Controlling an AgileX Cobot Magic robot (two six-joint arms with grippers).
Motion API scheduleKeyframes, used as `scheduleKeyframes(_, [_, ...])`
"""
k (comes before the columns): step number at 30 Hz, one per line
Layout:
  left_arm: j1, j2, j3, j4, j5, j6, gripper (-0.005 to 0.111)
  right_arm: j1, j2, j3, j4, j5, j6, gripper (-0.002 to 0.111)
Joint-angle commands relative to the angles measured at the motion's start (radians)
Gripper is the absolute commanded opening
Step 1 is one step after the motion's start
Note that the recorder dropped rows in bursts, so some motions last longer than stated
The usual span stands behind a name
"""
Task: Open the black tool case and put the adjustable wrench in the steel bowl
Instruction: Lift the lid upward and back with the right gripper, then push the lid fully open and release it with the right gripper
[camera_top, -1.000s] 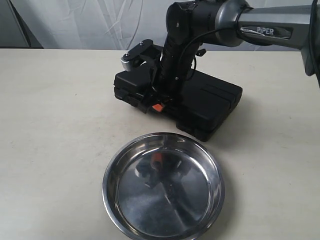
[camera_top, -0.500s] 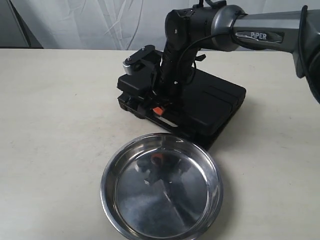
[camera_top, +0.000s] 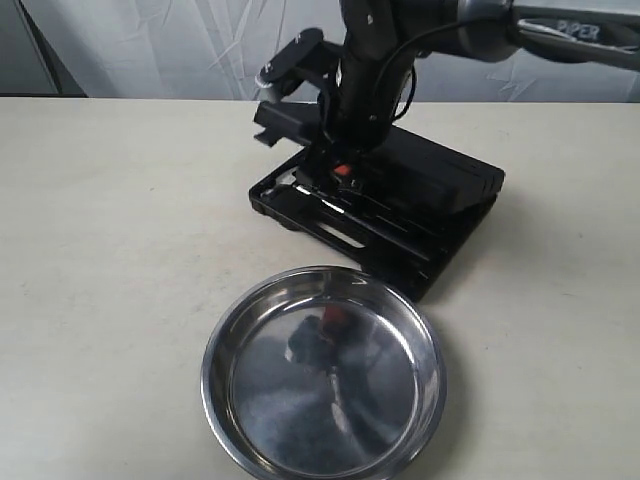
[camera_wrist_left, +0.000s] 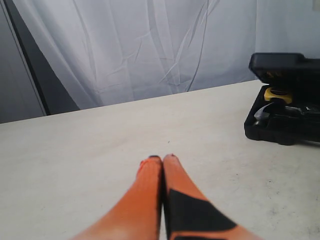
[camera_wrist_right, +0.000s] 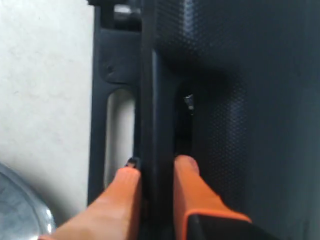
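The black tool case (camera_top: 440, 185) lies behind the steel bowl (camera_top: 300, 405), which holds nothing. Its lid is lifted a little at the front, over the base (camera_top: 375, 245). My right gripper (camera_top: 340, 172) (camera_wrist_right: 156, 165) is shut on the lid's front edge (camera_wrist_right: 159, 125), one orange finger on each side. In the left wrist view the case (camera_wrist_left: 285, 120) stands ajar far off, with a yellow tool (camera_wrist_left: 274, 93) showing inside. I cannot pick out the adjustable wrench. My left gripper (camera_wrist_left: 163, 158) is shut on nothing, well above bare table.
The grey right arm (camera_top: 560, 25) reaches in from the upper right above the case. A white curtain (camera_top: 180, 45) hangs behind the table's far edge. The steel bowl's rim (camera_wrist_right: 25, 200) shows beside the case's handle slot (camera_wrist_right: 120, 135).
My right gripper has risen and moved back with the lid's front edge in it. The case, closed a second ago, now gapes at the front. The case has slid slightly right.
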Motion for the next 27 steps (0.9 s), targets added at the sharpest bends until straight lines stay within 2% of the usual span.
scheduleKeyframes(1, [-0.004, 0.004, -0.002, -0.003, -0.004, -0.001, 0.000, -0.005, -0.087, -0.007, -0.147, -0.067, 0.097, -0.001])
scheduleKeyframes(8, [-0.004, 0.004, -0.002, -0.003, -0.006, -0.001, 0.000, -0.048, -0.125, -0.007, -0.462, -0.034, 0.313, -0.001])
scheduleKeyframes(20, [-0.004, 0.004, -0.002, -0.003, -0.006, -0.001, 0.000, -0.302, -0.106, -0.007, -0.492, -0.087, 0.431, -0.001])
scheduleKeyframes(27, [-0.004, 0.004, -0.002, -0.003, -0.006, -0.001, 0.000, -0.324, -0.106, -0.007, -0.550, -0.096, 0.438, -0.001])
